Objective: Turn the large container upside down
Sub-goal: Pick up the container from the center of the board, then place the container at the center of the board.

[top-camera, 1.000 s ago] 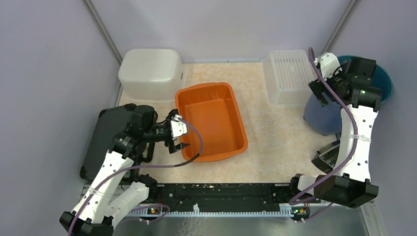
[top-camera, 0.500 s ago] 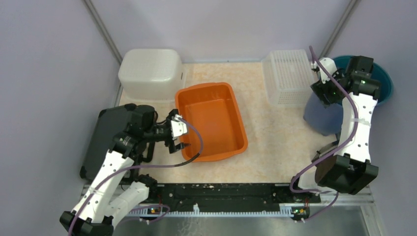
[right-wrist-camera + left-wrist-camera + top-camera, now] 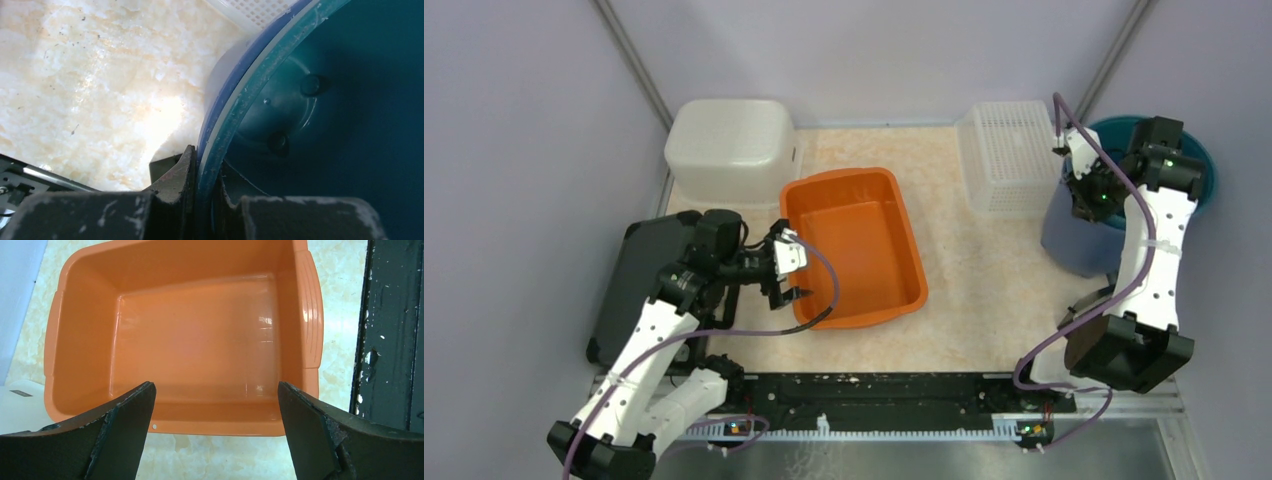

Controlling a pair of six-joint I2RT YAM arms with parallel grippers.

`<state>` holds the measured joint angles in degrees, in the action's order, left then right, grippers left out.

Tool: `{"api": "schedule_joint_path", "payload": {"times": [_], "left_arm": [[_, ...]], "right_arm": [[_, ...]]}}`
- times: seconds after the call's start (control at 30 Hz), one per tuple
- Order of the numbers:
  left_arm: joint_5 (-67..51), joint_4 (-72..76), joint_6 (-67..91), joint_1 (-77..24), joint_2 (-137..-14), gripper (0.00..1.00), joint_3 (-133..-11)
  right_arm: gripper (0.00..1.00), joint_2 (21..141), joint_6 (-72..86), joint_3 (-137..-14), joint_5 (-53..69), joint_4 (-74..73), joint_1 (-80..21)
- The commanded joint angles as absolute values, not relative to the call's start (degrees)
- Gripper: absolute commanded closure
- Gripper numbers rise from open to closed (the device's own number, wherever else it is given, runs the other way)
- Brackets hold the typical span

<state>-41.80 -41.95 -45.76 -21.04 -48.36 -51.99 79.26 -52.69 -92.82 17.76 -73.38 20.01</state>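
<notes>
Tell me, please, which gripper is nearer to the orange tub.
Left. The left gripper hangs open right at the orange tub's near left corner. The right gripper is far across the table, shut on the bucket's rim.

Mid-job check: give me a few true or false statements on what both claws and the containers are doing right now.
1. The right claw is clamped on the rim of the blue bucket. True.
2. The left claw grips the orange tub. False: its jaws stand wide open and hold nothing, with the tub in front of them.
3. The orange tub sits open side up with nothing in it. True.
4. The white tub at the back left is open side up. False: it stands upside down, bottom facing up.
5. The white mesh basket stands beside the blue bucket. True.
</notes>
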Motion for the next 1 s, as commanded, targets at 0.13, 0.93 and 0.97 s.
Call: {"api": "schedule_joint_path", "payload": {"times": [0.13, 0.93, 0.97], "left_arm": [[-43.9, -41.1, -46.2, -20.8, -48.8, 0.01, -54.6], [-44.4, -41.3, -46.2, -20.6, -49.3, 0.01, -54.7], [-44.4, -41.5, -46.2, -20.6, -49.5, 0.01, -54.8]], "right_arm": [[1.00, 73.9, -55.6, -99.2, 19.2, -73.4, 20.2], [1.00, 71.9, -56.7, -98.7, 27.6, -78.2, 20.3], [1.00, 71.6, -57.1, -98.6, 27.9, -78.6, 20.2]]}}
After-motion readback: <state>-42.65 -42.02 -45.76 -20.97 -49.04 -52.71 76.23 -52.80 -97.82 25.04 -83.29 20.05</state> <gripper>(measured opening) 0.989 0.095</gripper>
